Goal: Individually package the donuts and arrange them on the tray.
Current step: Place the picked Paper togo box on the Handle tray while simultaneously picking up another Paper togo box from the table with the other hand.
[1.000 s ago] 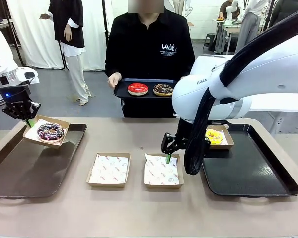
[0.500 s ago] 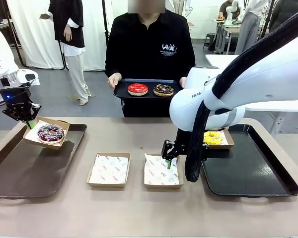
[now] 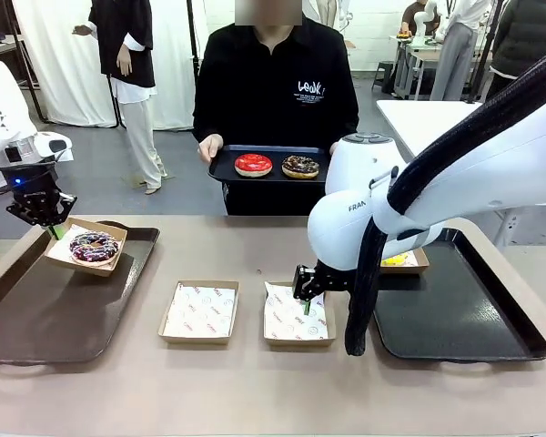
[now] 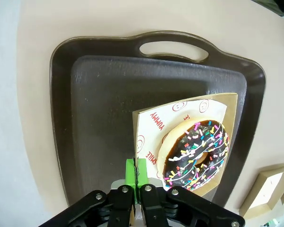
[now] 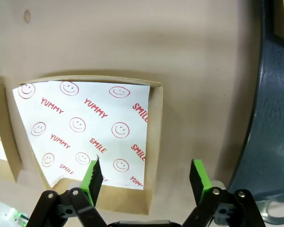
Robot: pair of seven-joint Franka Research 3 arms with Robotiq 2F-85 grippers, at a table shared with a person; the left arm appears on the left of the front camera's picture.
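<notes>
Holding the donut box [image 3: 115, 250] with the sprinkled donut [image 3: 94, 246] inside, the left gripper [image 3: 51, 225] was pinched fully shut on the box's far-left edge, over the far corner of the left tray [image 3: 36, 319]. The box was tilted, and contact with the tray could not be told. In the left wrist view the green pads [image 4: 131, 171] clamped the box wall, with the donut sitting on the printed liner.

The right gripper [image 3: 307, 302] hung low with its jaws wide apart, holding nothing, over the right empty box [image 3: 296, 323] mid-table. In the right wrist view its fingers straddled a corner of that box's wall without pinching it. The left empty box [image 3: 200, 311] sat just beside it.

The yellow donut [image 3: 396, 260] sat boxed at the far-left corner of the right tray [image 3: 464, 319], mostly hidden behind the right arm. A person at the far side held a small black tray [image 3: 220, 171] with the red donut [image 3: 253, 165] and the chocolate donut [image 3: 300, 167], both unboxed.

Progress, judged: 2 of 4 donuts were packaged, 1 on its tray and 1 about to be placed. Left to do: set down the sprinkled one, get the 2 loose donuts into the 2 empty boxes, and move those onto a tray.
</notes>
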